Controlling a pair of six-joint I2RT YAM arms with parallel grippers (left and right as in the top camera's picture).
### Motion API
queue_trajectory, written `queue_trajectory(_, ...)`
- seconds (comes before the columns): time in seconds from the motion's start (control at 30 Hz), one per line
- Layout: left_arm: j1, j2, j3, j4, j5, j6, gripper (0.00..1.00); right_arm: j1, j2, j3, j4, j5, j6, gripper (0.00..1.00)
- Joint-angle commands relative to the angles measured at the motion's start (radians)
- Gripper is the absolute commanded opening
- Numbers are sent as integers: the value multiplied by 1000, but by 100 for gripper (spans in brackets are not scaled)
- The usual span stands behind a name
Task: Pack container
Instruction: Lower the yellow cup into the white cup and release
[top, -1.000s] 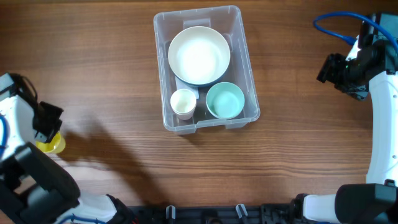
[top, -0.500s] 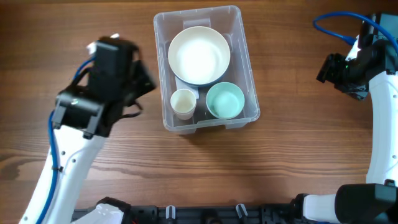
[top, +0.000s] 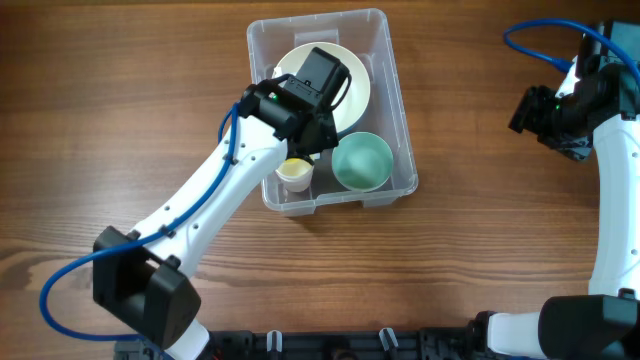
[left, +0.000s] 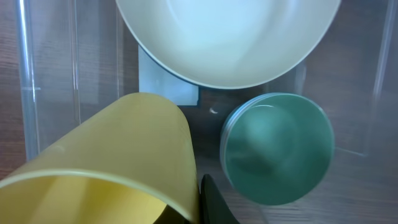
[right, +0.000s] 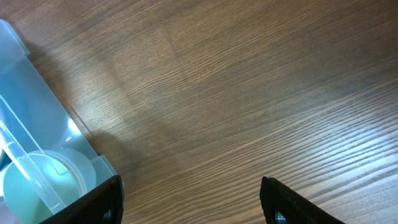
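The clear plastic container (top: 385, 60) stands at the table's middle back. It holds a large cream bowl (top: 352, 85) and a green bowl (top: 362, 162). My left gripper (top: 303, 148) is inside the container's front left part, shut on a yellow cup (top: 295, 172) at the spot of a small cream cup. I cannot tell whether the two cups touch. The left wrist view shows the yellow cup (left: 118, 155) against a dark finger (left: 211, 205), with the cream bowl (left: 230, 37) and green bowl (left: 278, 146) below. My right gripper (top: 530, 110) is open and empty over bare table (right: 193, 202).
The right wrist view shows the container's corner (right: 28, 81) at its left, with the green bowl (right: 37, 183) seen through the wall. A blue cable (top: 535, 45) loops by the right arm. Wooden table (top: 480, 250) surrounds the container.
My left arm has swung from the table's far left edge to the container, carrying the yellow cup, and now reaches into its front left part. The right arm has not moved.
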Motion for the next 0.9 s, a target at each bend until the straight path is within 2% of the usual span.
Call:
queue_trajectory(0.0,-1,7,8,-5,-13,-16,4,2,-5,-7,1,-16,-18,71)
queue_trajectory(0.37,-1,7,8,-50,81,-17,6,2,-5,-7,2,-16,-19,71)
queue_trajectory(0.5,-1,7,8,-60,123,-17,15,2,-5,-7,1,-16,-19,71)
queue_trajectory(0.63,-1,7,8,-79,126,-17,34,2,-5,-7,1,-16,-19,71)
queue_trajectory(0.73,-1,7,8,-92,114,-16,34,2,-5,-7,0,-16,-20,71)
queue_trajectory(0.87,27,-22,8,-101,0,-17,33,2,-5,-7,0,-16,-20,71)
